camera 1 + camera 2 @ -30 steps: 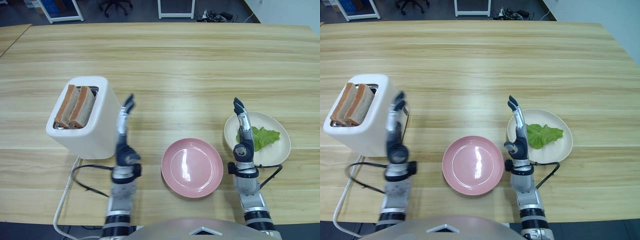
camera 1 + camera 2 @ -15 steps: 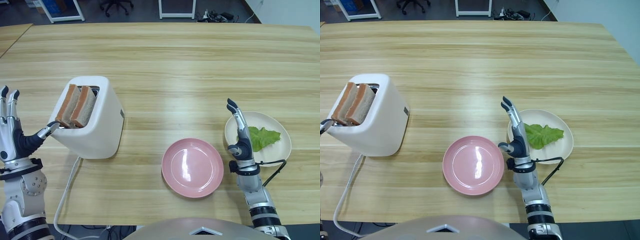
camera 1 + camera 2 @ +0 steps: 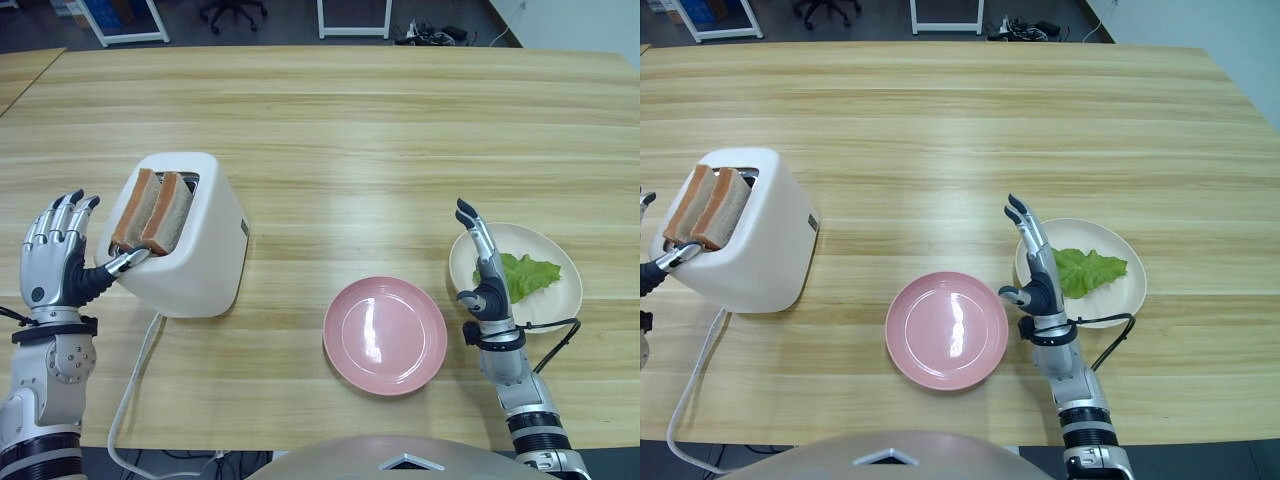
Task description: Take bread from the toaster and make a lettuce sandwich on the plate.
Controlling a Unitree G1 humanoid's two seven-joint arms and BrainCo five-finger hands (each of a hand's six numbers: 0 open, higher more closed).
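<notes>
Brown bread [image 3: 152, 210] stands untaken in the white toaster [image 3: 200, 265]; left hand [image 3: 55, 265], fingers spread and empty, is newly swung round to its outer side, likely for the lift; right hand [image 3: 485, 285] waits open beside lettuce [image 3: 528, 272].

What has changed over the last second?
The left hand swung from the right side of the toaster round to its left side, open, thumb close to the bread. Nothing was grasped. The right hand barely moved; pink plate and lettuce stayed put.
</notes>
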